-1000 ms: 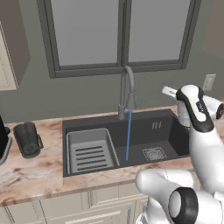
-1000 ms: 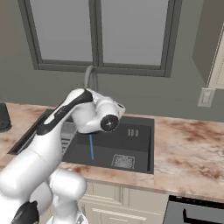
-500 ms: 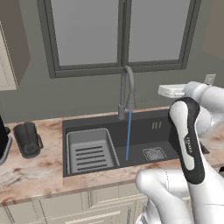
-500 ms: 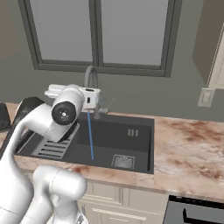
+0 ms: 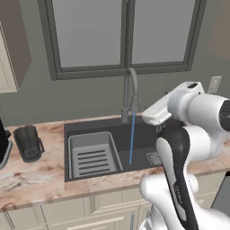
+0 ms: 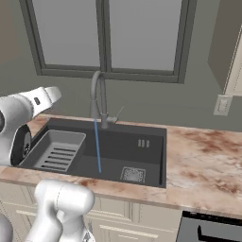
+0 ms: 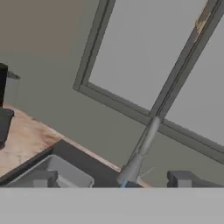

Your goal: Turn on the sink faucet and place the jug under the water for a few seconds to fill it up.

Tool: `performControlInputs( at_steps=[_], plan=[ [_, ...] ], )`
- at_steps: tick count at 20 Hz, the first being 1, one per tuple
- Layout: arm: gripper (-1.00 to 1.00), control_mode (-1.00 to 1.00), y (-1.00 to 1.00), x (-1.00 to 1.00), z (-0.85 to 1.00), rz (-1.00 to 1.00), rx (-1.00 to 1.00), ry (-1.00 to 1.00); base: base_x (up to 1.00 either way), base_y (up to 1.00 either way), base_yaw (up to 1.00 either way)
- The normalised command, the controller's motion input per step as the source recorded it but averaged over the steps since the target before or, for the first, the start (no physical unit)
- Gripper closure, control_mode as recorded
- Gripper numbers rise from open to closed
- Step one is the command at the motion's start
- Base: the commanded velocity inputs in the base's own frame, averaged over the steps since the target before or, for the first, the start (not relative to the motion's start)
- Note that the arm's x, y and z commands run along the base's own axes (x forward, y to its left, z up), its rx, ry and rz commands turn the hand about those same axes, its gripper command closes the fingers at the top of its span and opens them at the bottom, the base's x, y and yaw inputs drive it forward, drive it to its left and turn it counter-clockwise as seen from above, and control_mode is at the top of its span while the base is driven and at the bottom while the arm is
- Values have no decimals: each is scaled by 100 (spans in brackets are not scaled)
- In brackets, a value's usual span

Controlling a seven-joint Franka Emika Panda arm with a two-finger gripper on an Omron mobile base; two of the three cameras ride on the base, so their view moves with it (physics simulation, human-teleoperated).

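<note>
I see the water (image 5: pixel 131 139) running from the sink faucet (image 5: pixel 130 92) into the sink (image 5: pixel 148 134). My tool (image 7: pixel 113 180) is wide open and holds nothing. The jug (image 5: pixel 28 143) sits far left on the surface (image 5: pixel 31 175) (right beside a black machine). The reach is long — I could bump the faucet, or tip the jug over.
</note>
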Motion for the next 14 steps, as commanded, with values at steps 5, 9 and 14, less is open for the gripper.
performControlInputs(
  at_steps=[5,9,14],
  plan=[
    [-100,-100,100,-41,0,4,-41,8,0,0,0],
    [-100,-100,80,-5,9,0,-11,19,0,0,0],
    [-100,-100,41,-1,5,0,1,16,0,0,0]
  ],
)
